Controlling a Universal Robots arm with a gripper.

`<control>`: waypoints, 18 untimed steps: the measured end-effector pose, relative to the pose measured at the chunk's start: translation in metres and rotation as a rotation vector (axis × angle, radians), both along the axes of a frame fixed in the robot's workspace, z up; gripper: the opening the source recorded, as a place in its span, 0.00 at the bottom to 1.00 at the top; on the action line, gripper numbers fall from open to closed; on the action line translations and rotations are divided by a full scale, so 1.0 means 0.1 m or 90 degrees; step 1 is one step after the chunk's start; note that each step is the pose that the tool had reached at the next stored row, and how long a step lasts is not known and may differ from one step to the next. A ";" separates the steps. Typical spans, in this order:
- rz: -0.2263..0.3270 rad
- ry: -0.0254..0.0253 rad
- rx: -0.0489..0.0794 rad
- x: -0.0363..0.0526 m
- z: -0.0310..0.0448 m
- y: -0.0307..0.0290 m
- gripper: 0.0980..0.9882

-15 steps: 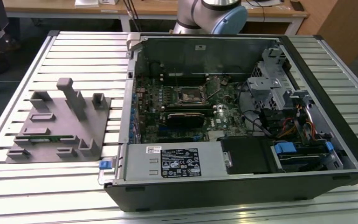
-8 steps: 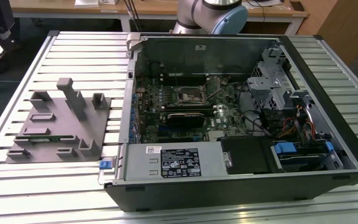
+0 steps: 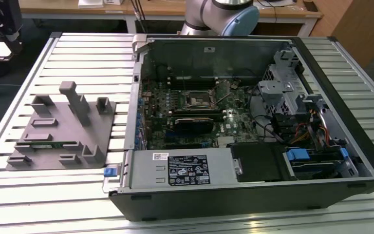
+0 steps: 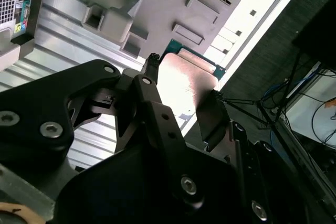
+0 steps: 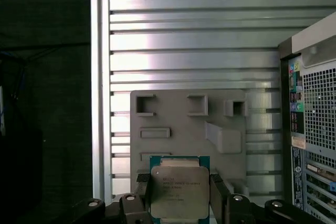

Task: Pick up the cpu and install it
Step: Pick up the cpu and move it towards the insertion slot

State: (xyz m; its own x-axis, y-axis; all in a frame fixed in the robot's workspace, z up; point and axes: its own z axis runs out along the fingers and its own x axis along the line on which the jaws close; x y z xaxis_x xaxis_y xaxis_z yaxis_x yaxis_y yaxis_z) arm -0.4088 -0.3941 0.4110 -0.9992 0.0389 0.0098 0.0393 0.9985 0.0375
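Clearly, the gripper (image 5: 179, 199) has the cpu (image 5: 178, 186) clamped between its two black fingers (image 5: 217, 192), which press on opposite edges of the chip and are closed only to its width. In both wrist views the cpu (image 4: 184, 77) is held with its silvery top facing up. It sits high up by the far left corner of the grey holder tray (image 5: 184, 124), which lies on the slatted metal table (image 3: 44, 195). In the exterior view, the open computer case (image 3: 356, 97) lies beside the tray (image 3: 50, 139). Its silvery square socket (image 3: 196, 100) sits mid-board.
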 end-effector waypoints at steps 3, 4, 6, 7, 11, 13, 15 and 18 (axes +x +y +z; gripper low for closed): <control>0.000 0.0000 0.000 0.040 0.000 0.000 0.50; 0.000 0.0000 0.000 0.054 0.001 0.000 0.50; 0.000 0.0000 0.000 0.086 0.000 0.000 0.50; 0.000 0.0001 0.000 0.104 0.001 0.000 0.50; 0.000 0.0000 0.000 0.161 0.000 0.000 0.50; 0.000 0.0000 0.000 0.185 0.000 0.000 0.50; 0.000 0.0000 0.000 0.208 0.001 0.000 0.50; 0.000 0.0000 0.000 0.239 0.000 0.000 0.50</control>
State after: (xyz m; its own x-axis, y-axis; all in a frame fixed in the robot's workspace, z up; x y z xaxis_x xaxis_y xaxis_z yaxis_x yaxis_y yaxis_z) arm -0.3848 -0.3940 0.4111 -0.9992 0.0390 0.0098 0.0393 0.9985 0.0375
